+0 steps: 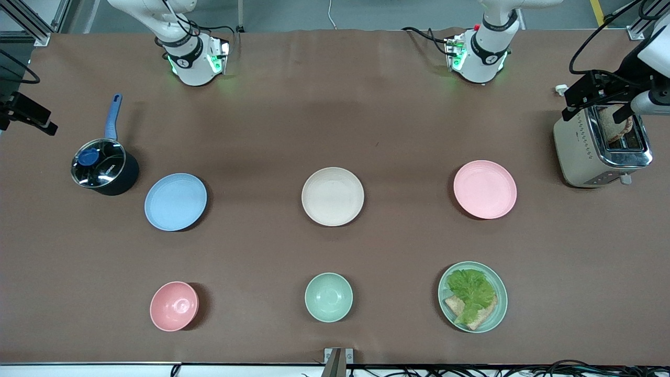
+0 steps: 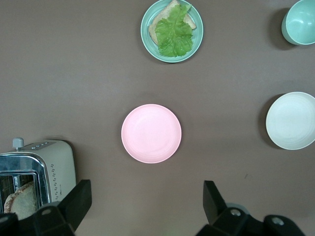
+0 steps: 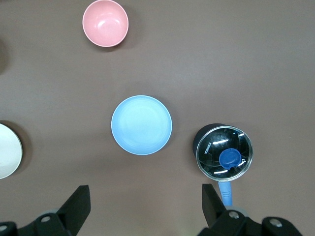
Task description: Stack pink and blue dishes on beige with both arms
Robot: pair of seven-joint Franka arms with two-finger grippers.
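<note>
Nothing stacked yet: beige plate (image 1: 332,196) sits mid-desk, blue plate (image 1: 175,201) toward the right arm's end, pink plate (image 1: 484,189) toward the left arm's end, all three flat on the desk (image 1: 335,104) and well apart. Your left hand (image 2: 147,201) hangs high over the desk near the pink plate with fingers spread wide and empty; your right hand (image 3: 145,201) hangs the same way near the blue plate, wide and empty. Main risk is the grasp: these plates are shallow and lie flat, so you likely only get a rim pinch, and a shallow bite could let the plate slip or tilt out mid-carry. Watch the neighbours. The pot (image 1: 104,167) stands just beside the blue plate, so a sloppy right descent could knock its lid or handle. The toaster (image 1: 602,146) is near the pink plate, so a wide left swing could clip it. Don't grab the wrong pink: the pink bowl (image 1: 174,306) is nearer the front camera than the blue plate. Green bowl (image 1: 328,297) and lettuce plate (image 1: 472,297) also sit low in front; keep carries clear of them. Both arms converge on beige, so if you bring them in together they could collide over it; go one at a time. Off-centre drops could leave the stack skewed.
</note>
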